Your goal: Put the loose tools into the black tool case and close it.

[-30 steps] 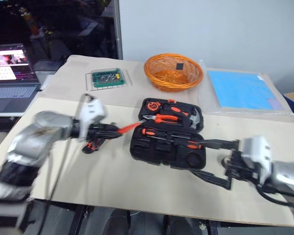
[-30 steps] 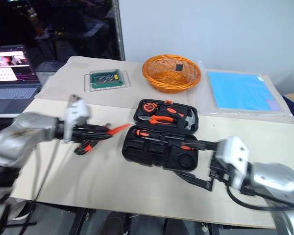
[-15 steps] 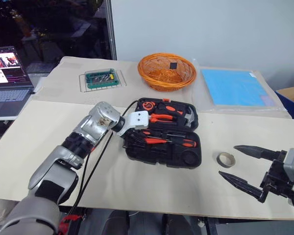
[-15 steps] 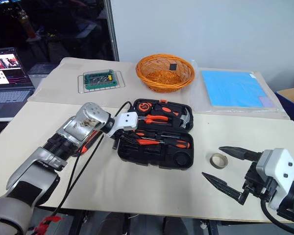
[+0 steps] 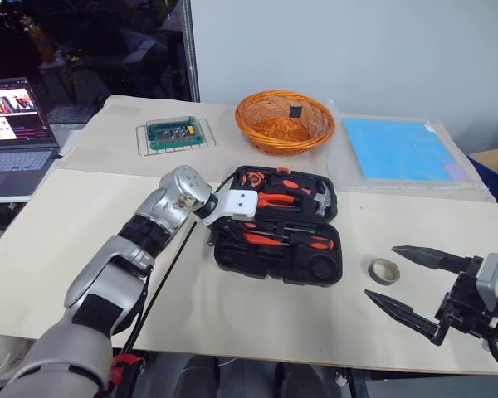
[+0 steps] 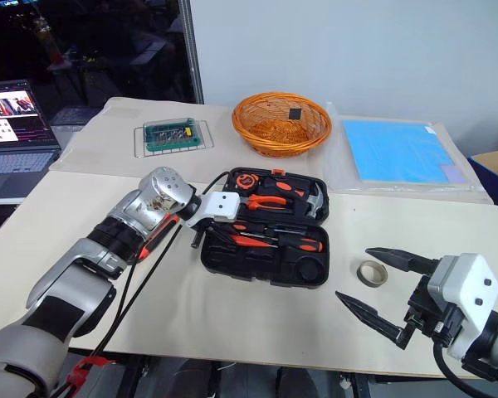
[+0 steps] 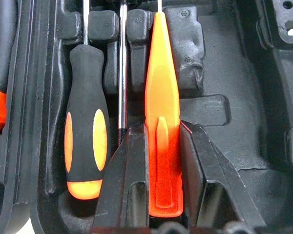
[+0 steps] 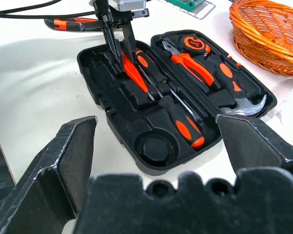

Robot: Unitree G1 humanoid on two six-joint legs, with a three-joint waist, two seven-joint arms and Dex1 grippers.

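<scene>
Pinching the slim, stiff, light orange screwdriver (image 7: 162, 117) mid-handle, the left gripper's (image 7: 158, 146) jaws seat it in the black tool case (image 5: 232, 259); the right gripper's (image 6: 380, 287) jaws gape empty.

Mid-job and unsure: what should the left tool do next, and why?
Probably open and let go: the left tool is shut on the orange screwdriver, which already lies low in the black tool case beside another screwdriver.

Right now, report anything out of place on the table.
The ring of tape lies loose on the table, right of the open tool case, not in its round recess. One tool also lies outside, behind the left hand.
</scene>
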